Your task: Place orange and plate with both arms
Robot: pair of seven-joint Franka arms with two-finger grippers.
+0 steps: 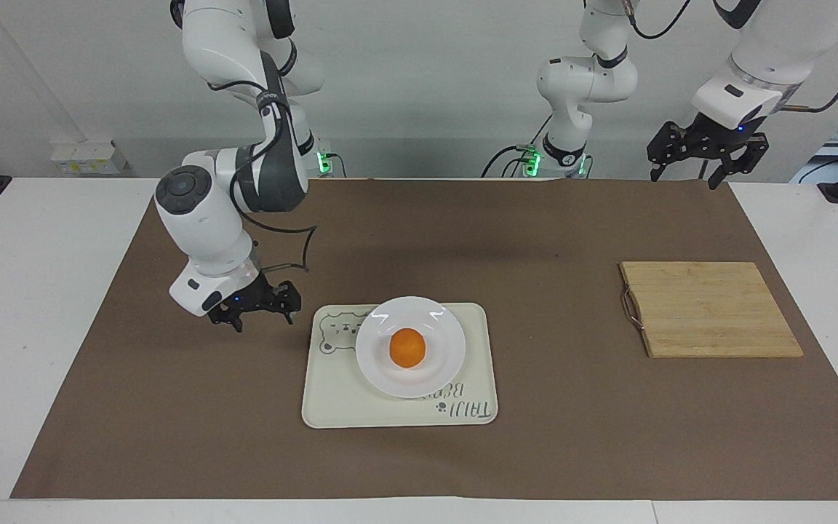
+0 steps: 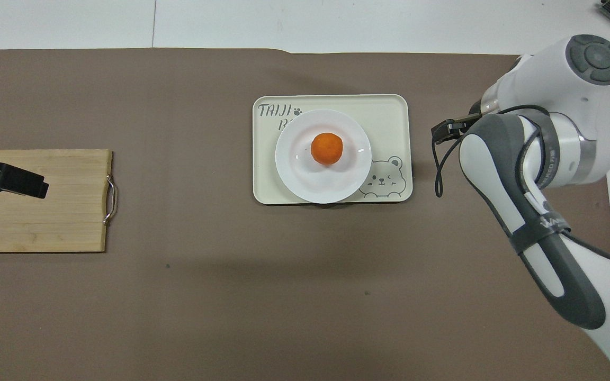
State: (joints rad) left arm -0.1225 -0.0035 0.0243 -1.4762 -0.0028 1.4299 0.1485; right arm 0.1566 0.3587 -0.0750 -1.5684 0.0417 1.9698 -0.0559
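Observation:
The orange sits in the middle of the white plate, which stands on a cream tray. In the overhead view the orange is on the plate too. My right gripper is open and empty. It hangs well above the brown mat beside the tray's bear end, apart from the tray and plate; its tip shows from overhead. My left gripper is open and empty, raised high at the left arm's end of the table, waiting; from overhead it covers the cutting board.
A wooden cutting board with a metal handle lies on the mat toward the left arm's end. The tray has a bear drawing and lettering. A brown mat covers most of the white table.

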